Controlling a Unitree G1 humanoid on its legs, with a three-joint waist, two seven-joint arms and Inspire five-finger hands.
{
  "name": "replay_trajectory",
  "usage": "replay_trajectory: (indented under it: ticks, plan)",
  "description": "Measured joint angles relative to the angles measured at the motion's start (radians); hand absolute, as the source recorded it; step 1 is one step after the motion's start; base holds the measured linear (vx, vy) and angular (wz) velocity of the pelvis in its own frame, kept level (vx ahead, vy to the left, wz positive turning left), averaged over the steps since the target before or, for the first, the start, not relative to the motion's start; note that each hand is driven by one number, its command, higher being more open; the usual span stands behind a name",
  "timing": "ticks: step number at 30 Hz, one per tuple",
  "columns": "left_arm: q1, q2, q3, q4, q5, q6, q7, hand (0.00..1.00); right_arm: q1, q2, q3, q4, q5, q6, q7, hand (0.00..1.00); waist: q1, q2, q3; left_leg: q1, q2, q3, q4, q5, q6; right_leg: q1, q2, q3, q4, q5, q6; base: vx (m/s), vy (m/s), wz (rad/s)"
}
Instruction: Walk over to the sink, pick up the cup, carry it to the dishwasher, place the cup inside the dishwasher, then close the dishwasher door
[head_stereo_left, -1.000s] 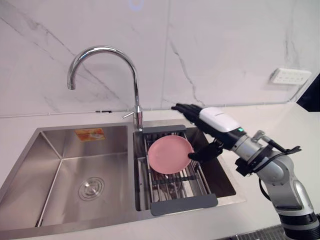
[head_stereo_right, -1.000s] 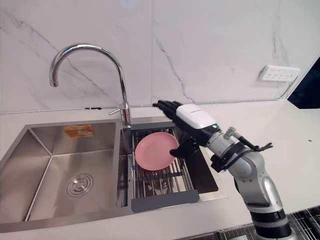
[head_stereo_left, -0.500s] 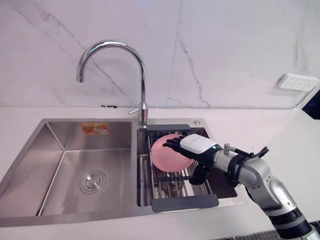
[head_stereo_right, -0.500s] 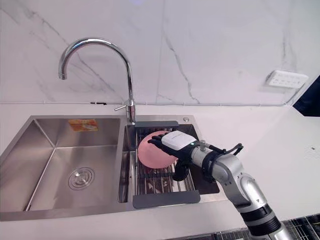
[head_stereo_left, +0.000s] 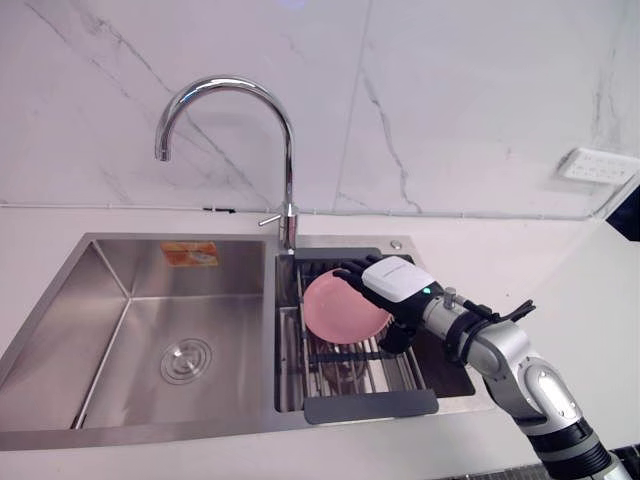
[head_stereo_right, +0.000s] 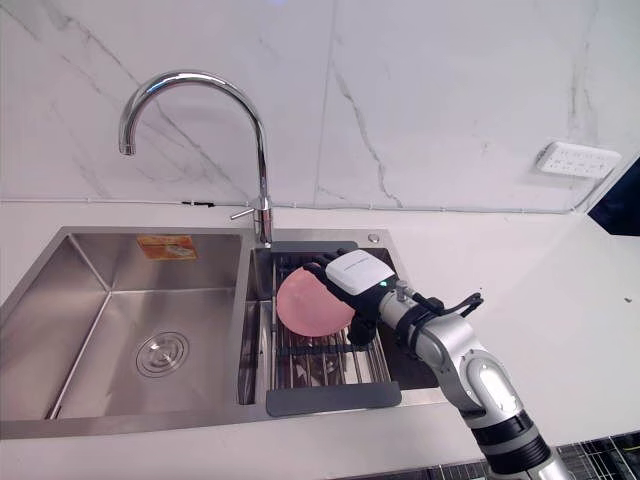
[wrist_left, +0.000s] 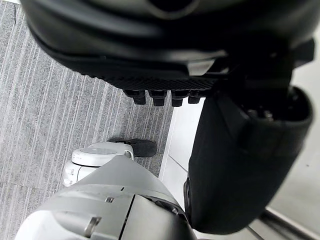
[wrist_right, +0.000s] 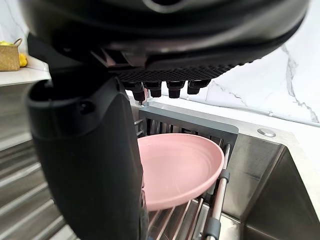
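The right hand (head_stereo_left: 398, 283) has come down from the sink's back rim to the pink dish (head_stereo_left: 335, 310). Its fingers (wrist_right: 152, 90) reach straight over the dish's upper edge with the thumb spread below, released and clamping nothing. The dish leans tilted on the rack (head_stereo_left: 370, 405) in the sink's (head_stereo_left: 130, 300) right basin. The left hand (wrist_left: 165, 45) hangs relaxed and empty, away from the sink.

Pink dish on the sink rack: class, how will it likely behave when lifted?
Probably stiff: the pink dish keeps a smooth, shallow shape. Its glossy surface may slip against the right hand. It leans tilted on the rack, so a nudge could slide it.
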Motion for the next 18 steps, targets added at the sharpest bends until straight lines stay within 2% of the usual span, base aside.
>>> replay_trajectory:
  ticks: [18]
  plan:
    - [0.006, 0.001, -0.032, -0.016, 0.0, -0.003, 0.001, 1.0, 0.048, 0.031, 0.096, 0.105, -0.064, -0.002, -0.002, 1.0, 0.001, 0.006, 0.005, 0.004, -0.001, -0.013, -0.005, 0.011, 0.001, 0.008, -0.002, -0.009, 0.0, -0.011, 0.006, -0.03, -0.02, 0.02]
